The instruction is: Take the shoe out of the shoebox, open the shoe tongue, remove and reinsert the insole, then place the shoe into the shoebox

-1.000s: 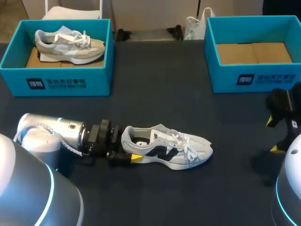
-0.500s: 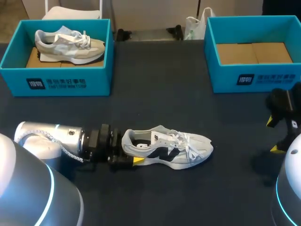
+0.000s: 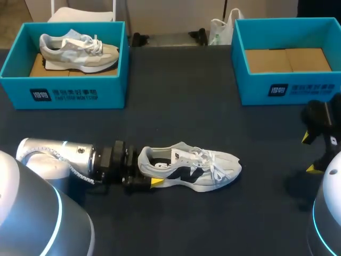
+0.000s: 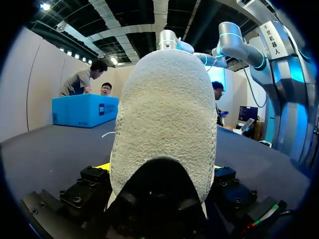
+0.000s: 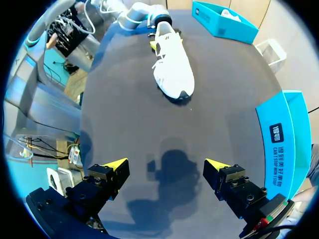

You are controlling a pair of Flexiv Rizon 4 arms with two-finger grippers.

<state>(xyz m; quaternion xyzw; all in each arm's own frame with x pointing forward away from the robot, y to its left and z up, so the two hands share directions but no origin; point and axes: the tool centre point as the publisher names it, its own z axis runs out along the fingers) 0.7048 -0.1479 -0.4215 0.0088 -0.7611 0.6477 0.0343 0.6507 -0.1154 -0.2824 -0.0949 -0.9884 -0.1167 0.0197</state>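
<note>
Noted: I saw open tabletop (image 3: 186,112) around the white sneaker (image 3: 197,169), laced, toe rightward; left gripper (image 4: 159,172) clamped its heel, right gripper (image 5: 165,163) wide, empty.

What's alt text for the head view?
Left gripper clamps the heel of a white shoe lying on the dark table. Right gripper is open at the right edge; left blue box holds another shoe, right blue box is empty.

Two shoes, a white shoe (image 3: 189,169) and a beige shoe (image 3: 77,50), two shoeboxes (image 3: 64,95) (image 3: 287,89), and seemingly two arms (image 3: 58,156) (image 3: 319,120).
</note>
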